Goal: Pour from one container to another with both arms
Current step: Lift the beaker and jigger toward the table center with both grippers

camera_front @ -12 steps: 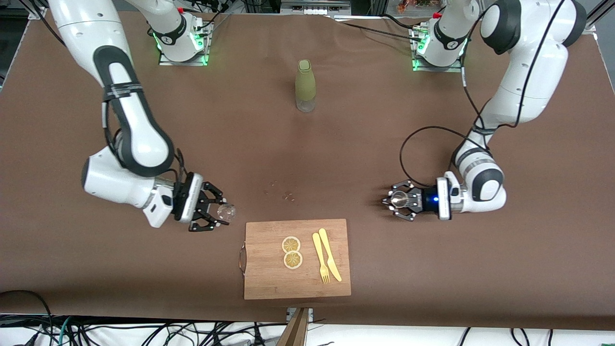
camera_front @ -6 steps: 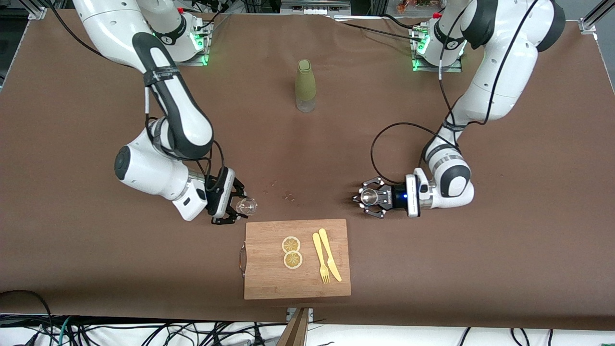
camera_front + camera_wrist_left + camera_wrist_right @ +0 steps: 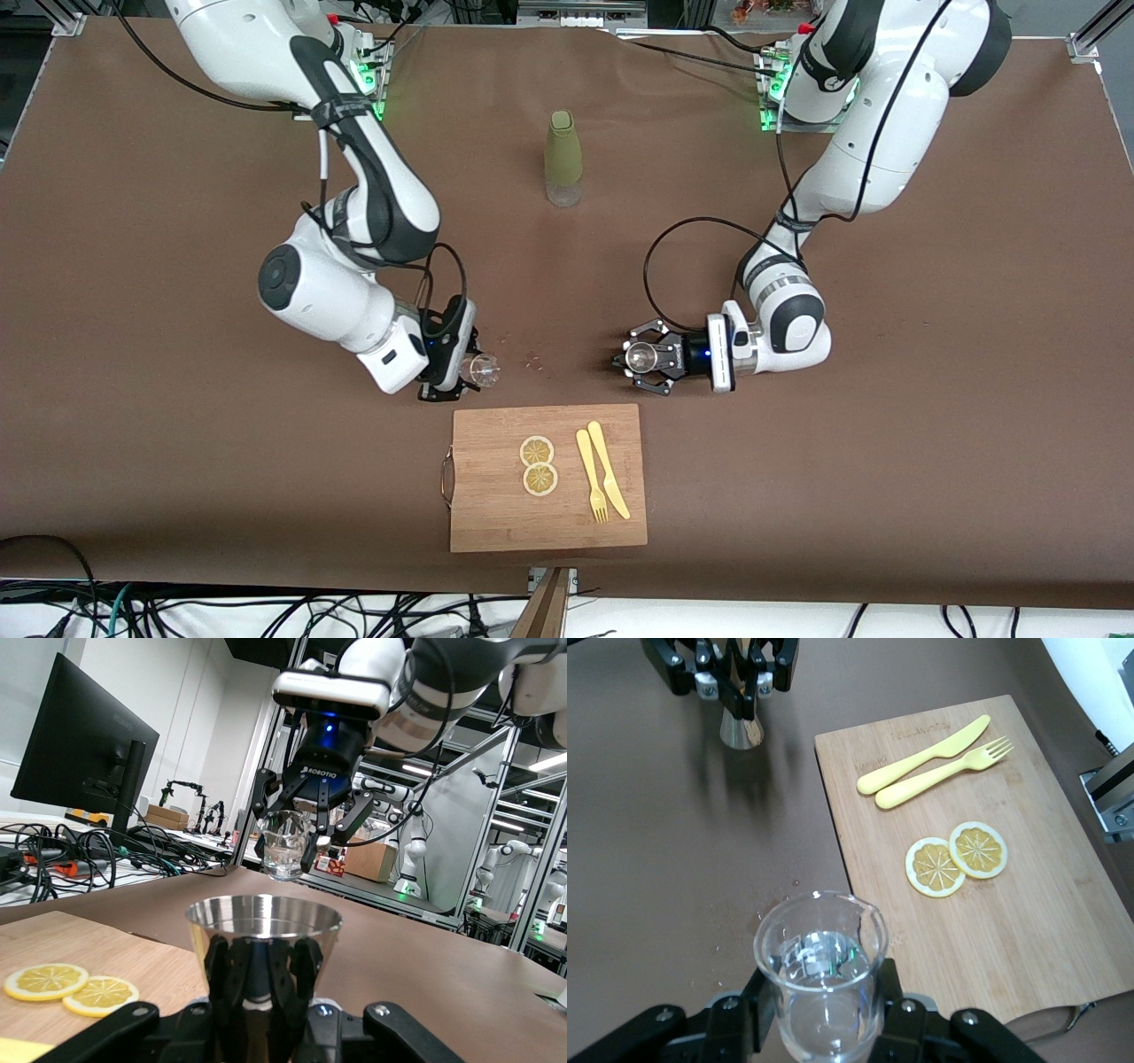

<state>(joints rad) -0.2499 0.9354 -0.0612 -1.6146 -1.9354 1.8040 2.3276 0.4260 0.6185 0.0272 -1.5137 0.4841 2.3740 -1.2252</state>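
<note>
My right gripper point(image 3: 474, 369) is shut on a clear glass beaker point(image 3: 485, 369) with a pouring lip, held upright well above the brown table cover beside the cutting board's edge. The right wrist view shows that beaker point(image 3: 821, 979) between the right gripper's point(image 3: 824, 1020) fingers. My left gripper point(image 3: 640, 357) is shut on a small shiny metal cup point(image 3: 637, 356), also upright, over the cover toward the left arm's end. In the left wrist view the metal cup point(image 3: 264, 935) sits in the left gripper point(image 3: 264, 992). The two containers face each other with a gap between them.
A wooden cutting board point(image 3: 496, 523) lies nearer the front camera, carrying two lemon slices point(image 3: 538, 465) and a yellow plastic fork and knife point(image 3: 602, 481). A green bottle point(image 3: 563, 159) stands between the arm bases. Small specks or drops point(image 3: 523, 353) dot the cover between the grippers.
Both arms have swung inward toward the table's middle, carrying the beaker and the metal cup closer to each other. Both grips are unchanged.
</note>
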